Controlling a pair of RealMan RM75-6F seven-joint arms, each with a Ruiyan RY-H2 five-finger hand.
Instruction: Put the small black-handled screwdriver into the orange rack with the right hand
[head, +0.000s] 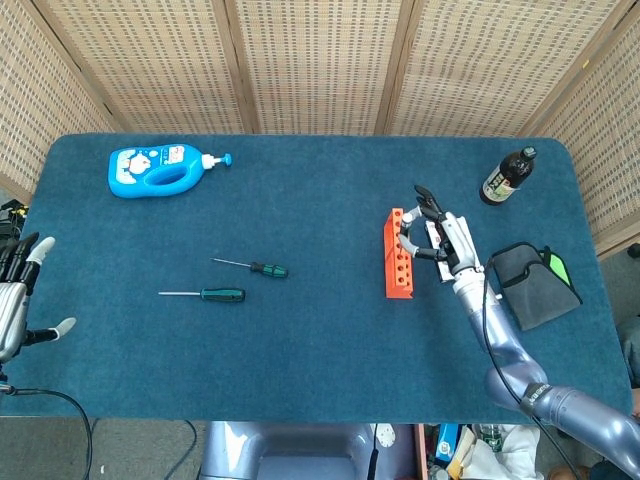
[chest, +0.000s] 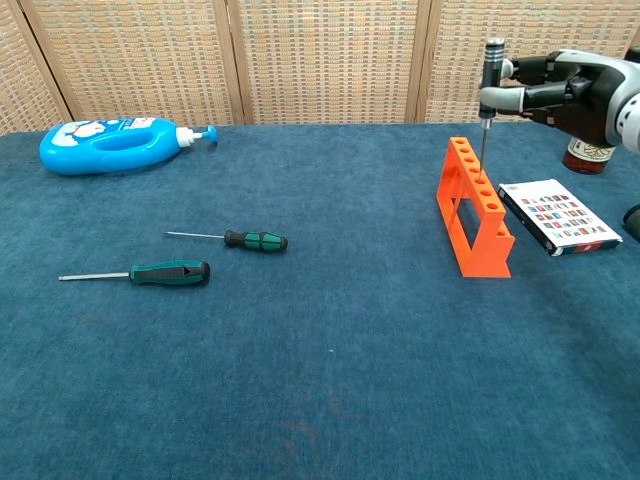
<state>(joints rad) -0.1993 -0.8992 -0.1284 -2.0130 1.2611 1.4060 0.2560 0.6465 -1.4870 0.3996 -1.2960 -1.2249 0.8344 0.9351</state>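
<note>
the right hand (chest: 560, 88) sits at the upper right of the chest view, its fingers pinching the small black-handled screwdriver (chest: 492, 68) by the handle. the tool stands upright, its thin shaft pointing down over the top row of holes of the orange rack (chest: 474, 206); whether the tip has entered a hole cannot be told. in the head view the same hand (head: 440, 238) hovers just right of the rack (head: 399, 254), right of centre on the blue table (head: 320, 340).

the left hand (head: 14, 300) shows only at the far left edge of the head view, fingers spread apart and holding nothing.

two green-handled screwdrivers lie left of centre: the shorter one (chest: 235, 239) above, the longer one (chest: 150, 273) below and further left, both flat with shafts pointing left. a blue bottle (chest: 115, 143) lies on its side at the upper left. a dark glass bottle (head: 508, 176) stands at the upper right, partly hidden behind the hand in the chest view. a small flat box (chest: 558, 216) lies just right of the rack, and a dark pouch (head: 532, 283) rests near the right edge in the head view.
</note>
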